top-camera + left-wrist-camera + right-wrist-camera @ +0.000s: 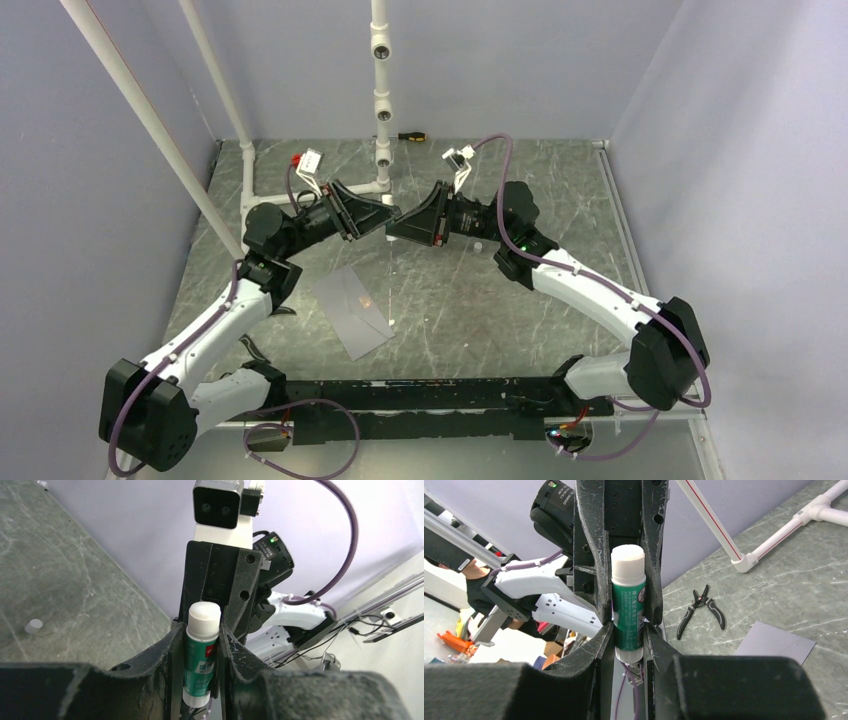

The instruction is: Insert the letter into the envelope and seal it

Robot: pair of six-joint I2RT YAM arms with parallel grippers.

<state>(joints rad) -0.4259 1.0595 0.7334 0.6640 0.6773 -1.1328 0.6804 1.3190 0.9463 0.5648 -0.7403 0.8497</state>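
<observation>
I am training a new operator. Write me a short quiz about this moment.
1. True or false: the envelope lies flat on the table, and no gripper holds it.
2. What do the left gripper and the right gripper grip together? A) a pen B) a glue stick C) a cup
3. Fill in: in the right wrist view, the hand tool on the table is a pair of ____.
Key: 1 true; 2 B; 3 pliers.

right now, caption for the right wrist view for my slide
The right pincer and left pincer grip one green glue stick between them, pliers and the grey envelope on the table beyond.
</observation>
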